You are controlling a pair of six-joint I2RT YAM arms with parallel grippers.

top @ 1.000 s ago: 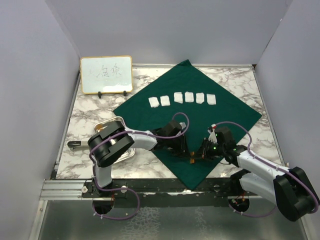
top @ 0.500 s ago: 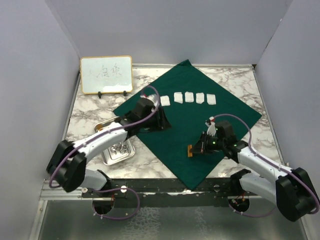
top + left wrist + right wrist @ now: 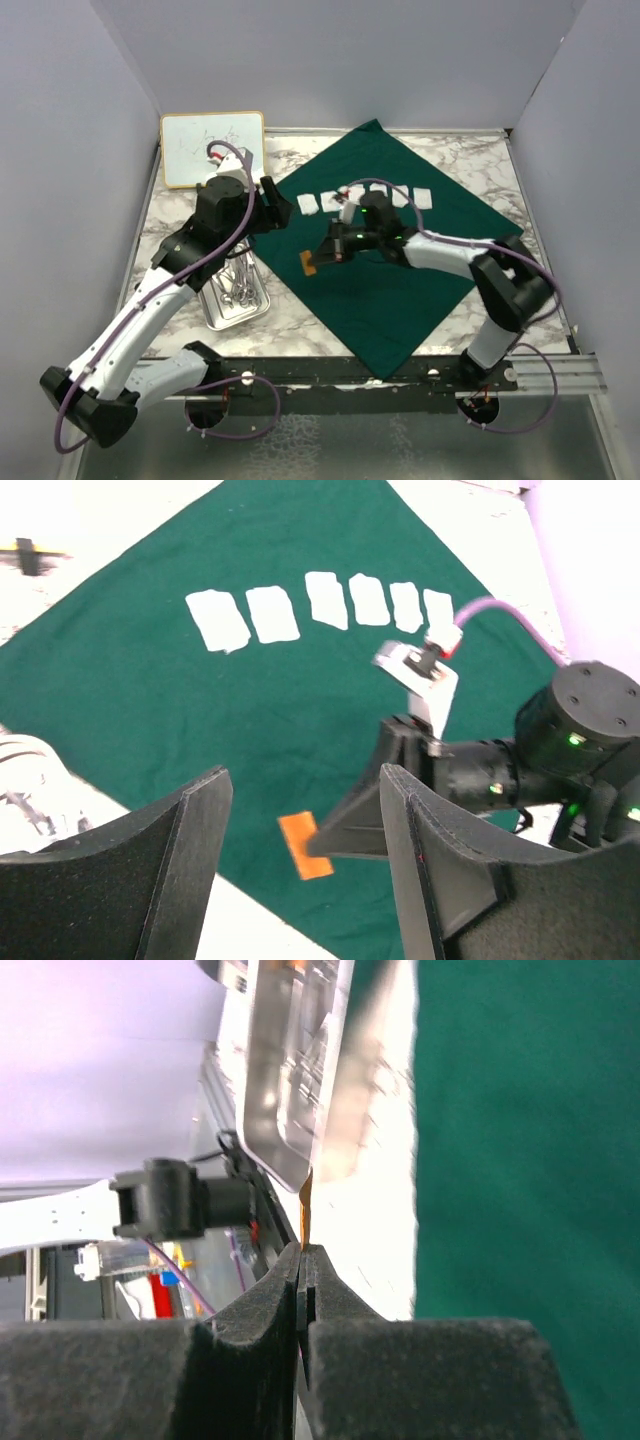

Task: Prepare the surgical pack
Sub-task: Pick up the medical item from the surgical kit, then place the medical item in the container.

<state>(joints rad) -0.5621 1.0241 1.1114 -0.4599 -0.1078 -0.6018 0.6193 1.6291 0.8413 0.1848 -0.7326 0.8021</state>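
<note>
While the right gripper (image 3: 320, 257) is pinching a small orange tab (image 3: 309, 264) over the green drape (image 3: 400, 290) (spread flat, corners out), the left gripper (image 3: 303, 780) is hanging open above the drape's left edge, gauze squares (image 3: 327, 600) lying just beyond both.

White-and-black arms (image 3: 140, 310), purple cables (image 3: 500, 606), black fingers (image 3: 180, 880)

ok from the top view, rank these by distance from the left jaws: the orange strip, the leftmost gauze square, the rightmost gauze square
1. leftmost gauze square, left end of the row, just beside the left jaws.
2. orange strip, lower on the drape, pinched in the right jaws.
3. rightmost gauze square, far right end of the row.
</note>
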